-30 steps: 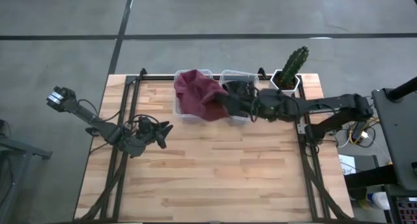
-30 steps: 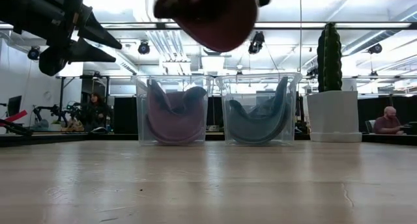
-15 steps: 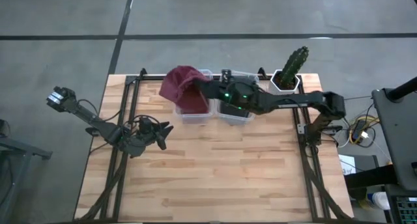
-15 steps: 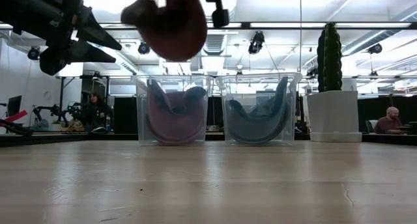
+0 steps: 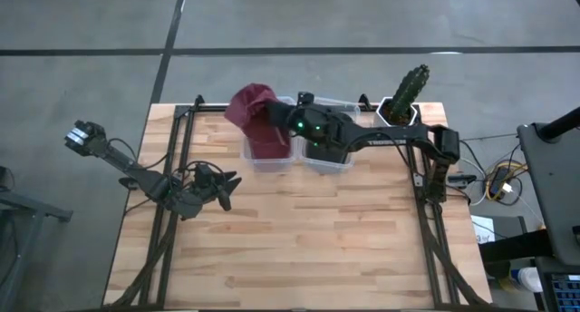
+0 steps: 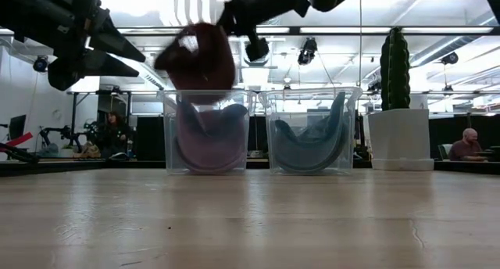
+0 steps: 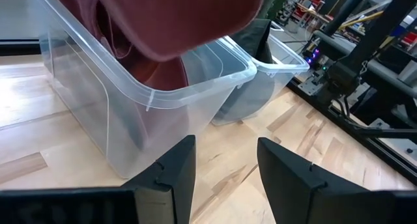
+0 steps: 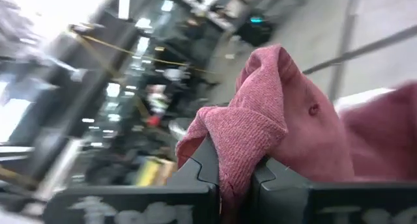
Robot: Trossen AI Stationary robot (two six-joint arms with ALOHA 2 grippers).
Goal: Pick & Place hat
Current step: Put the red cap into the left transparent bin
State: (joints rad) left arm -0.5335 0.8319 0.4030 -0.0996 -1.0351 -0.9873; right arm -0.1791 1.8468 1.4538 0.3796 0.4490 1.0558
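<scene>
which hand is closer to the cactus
The right hand: it holds the red hat over the left bin, two bins away from the cactus. The left hand waits open much farther off, across the table.

A maroon hat [image 5: 248, 104] hangs over a clear bin [image 5: 268, 158] of maroon hats, beside a green cactus [image 5: 409, 85] on the pale wood-grain table [image 5: 299, 230].

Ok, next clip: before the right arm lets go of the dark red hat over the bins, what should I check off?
1. Right gripper clamped on dark red knit hat: ok.
2. Hat over the left clear plastic bin: ok.
3. Bin already holds a red hat; room for another: cannot tell.
4. Hat clear of the right clear bin with its blue-grey hat: ok.
5. Left gripper open and parked away from the bins: ok.
</scene>
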